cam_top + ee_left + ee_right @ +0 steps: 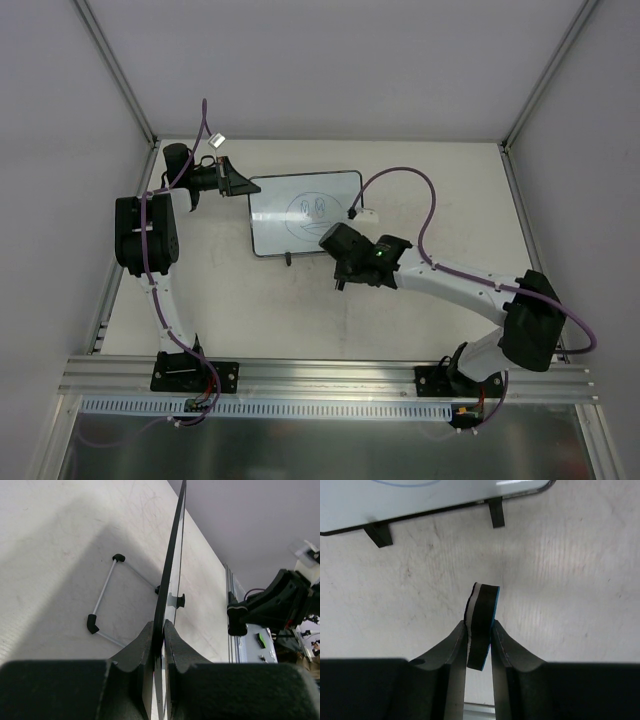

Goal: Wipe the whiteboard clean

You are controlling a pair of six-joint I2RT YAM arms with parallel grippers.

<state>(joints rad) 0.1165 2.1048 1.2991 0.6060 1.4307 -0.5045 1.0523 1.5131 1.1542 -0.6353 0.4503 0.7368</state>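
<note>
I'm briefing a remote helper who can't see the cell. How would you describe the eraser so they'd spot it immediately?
Find the whiteboard at the far middle of the table, its left edge clamped by the left gripper. Just in front of its near edge is the right gripper, pinching the eraser: a small flat pad, uniquely layered white, black and blue.

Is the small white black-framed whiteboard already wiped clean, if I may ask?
No, a blue line drawing shows on the small white black-framed whiteboard.
</note>
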